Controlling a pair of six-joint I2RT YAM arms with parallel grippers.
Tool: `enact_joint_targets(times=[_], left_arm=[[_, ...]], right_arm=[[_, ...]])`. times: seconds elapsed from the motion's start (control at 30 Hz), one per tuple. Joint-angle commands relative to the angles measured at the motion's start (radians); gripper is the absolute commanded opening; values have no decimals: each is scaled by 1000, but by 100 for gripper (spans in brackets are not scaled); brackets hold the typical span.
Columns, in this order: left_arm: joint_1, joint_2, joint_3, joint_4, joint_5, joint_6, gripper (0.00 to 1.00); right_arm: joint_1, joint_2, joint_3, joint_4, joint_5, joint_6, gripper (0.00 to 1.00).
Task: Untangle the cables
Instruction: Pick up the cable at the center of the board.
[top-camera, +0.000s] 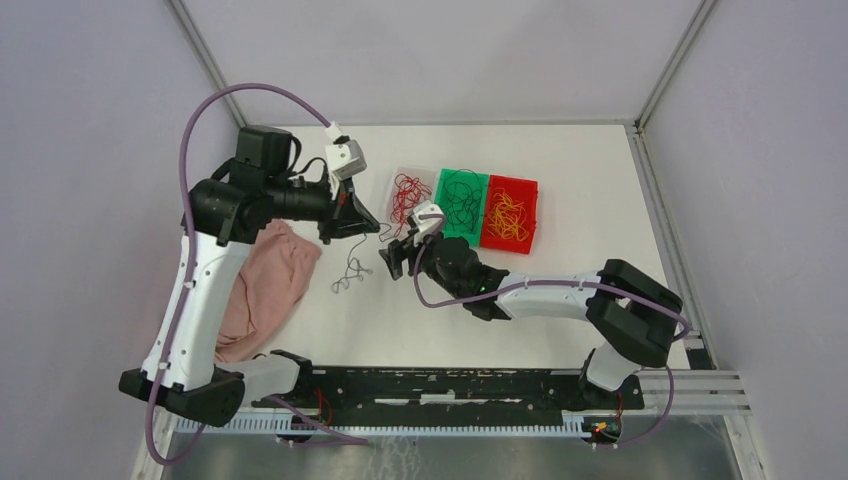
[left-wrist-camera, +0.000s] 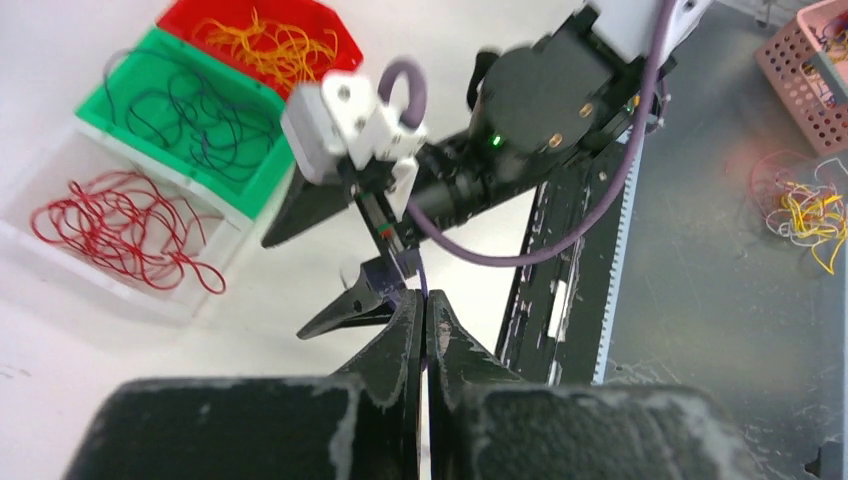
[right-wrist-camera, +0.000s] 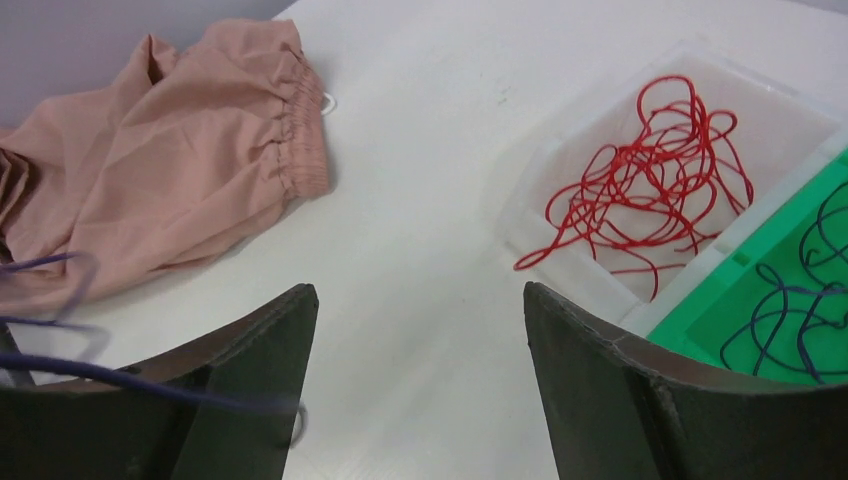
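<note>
My left gripper (top-camera: 352, 222) is shut on a thin dark blue cable (left-wrist-camera: 424, 283), which runs up out of the closed jaws (left-wrist-camera: 425, 305). Below it, thin loops (top-camera: 349, 276) trail onto the white table. My right gripper (top-camera: 388, 262) stands open just to the right of it, fingertips (right-wrist-camera: 270, 340) wide apart over bare table (right-wrist-camera: 420, 300). A blurred dark blue strand (right-wrist-camera: 100, 380) crosses its left finger. Red cables (top-camera: 405, 196) lie in a clear bin, dark ones (top-camera: 462, 198) in a green bin, and orange ones (top-camera: 509, 217) in a red bin.
A pink cloth (top-camera: 268, 285) lies on the table's left side, under the left arm. The three bins (top-camera: 488, 240) sit in a row at mid-table. Off the table, a pink basket (left-wrist-camera: 812, 60) and loose yellow strands (left-wrist-camera: 808, 215) rest on the grey floor.
</note>
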Motion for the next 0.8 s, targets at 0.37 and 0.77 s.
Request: enact_joint_targets(times=[0.37, 0.77], left_arm=[[-4, 30, 226, 4, -25, -69, 3], [-6, -12, 86, 58, -37, -26, 3]], right_arm=[[3, -129, -293, 143, 2, 101, 83], [-9, -511, -140, -223, -395, -28, 99]])
